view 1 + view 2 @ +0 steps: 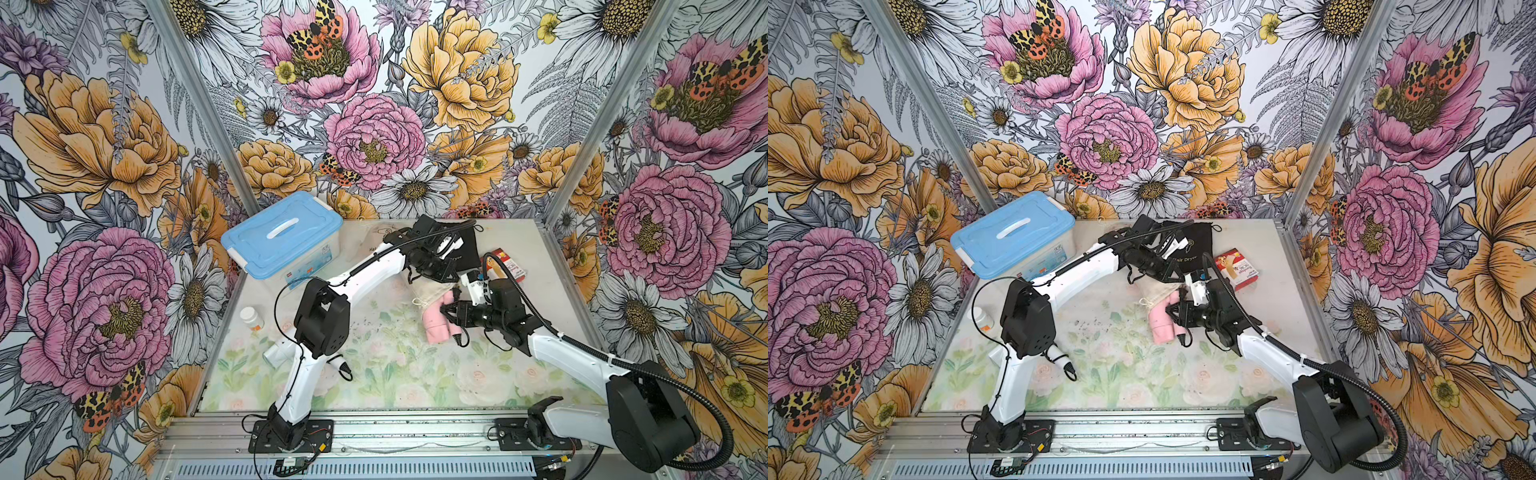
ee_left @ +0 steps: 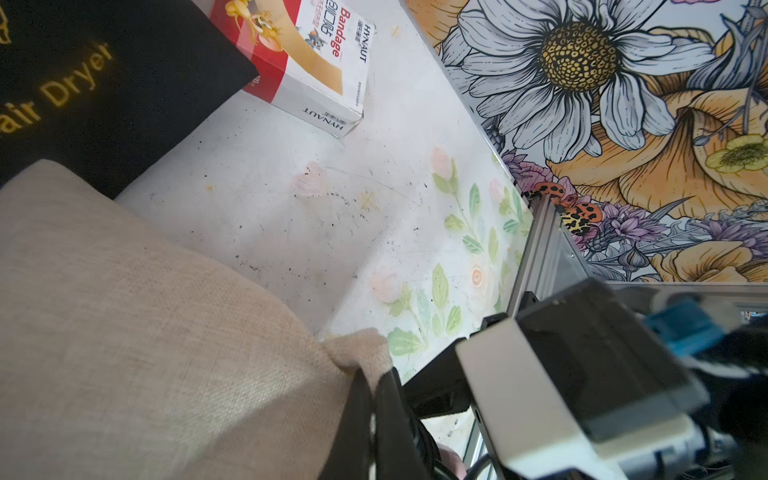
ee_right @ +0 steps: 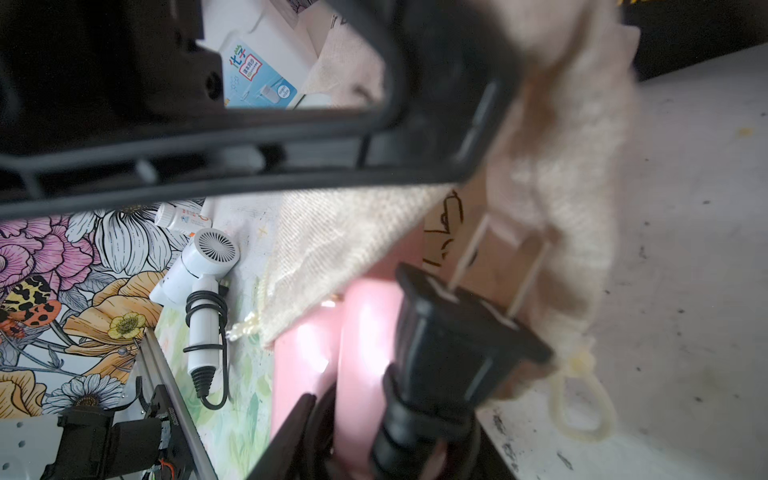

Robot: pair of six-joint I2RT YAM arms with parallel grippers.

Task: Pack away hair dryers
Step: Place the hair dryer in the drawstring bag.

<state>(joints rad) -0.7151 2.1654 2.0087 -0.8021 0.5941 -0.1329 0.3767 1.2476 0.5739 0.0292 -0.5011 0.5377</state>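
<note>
On table (image 1: 415, 374): left fingers (image 2: 390, 409) clenched on beige pouch (image 2: 145, 332); right fingers (image 1: 449, 311) grasping pink hair dryer (image 1: 437, 330).

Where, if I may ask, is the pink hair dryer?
In a top view the pink hair dryer lies right of table centre, partly under the beige pouch, in the right gripper.

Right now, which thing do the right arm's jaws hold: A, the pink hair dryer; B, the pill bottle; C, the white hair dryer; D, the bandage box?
A: the right gripper has its jaws shut on the pink hair dryer, by its handle.
</note>
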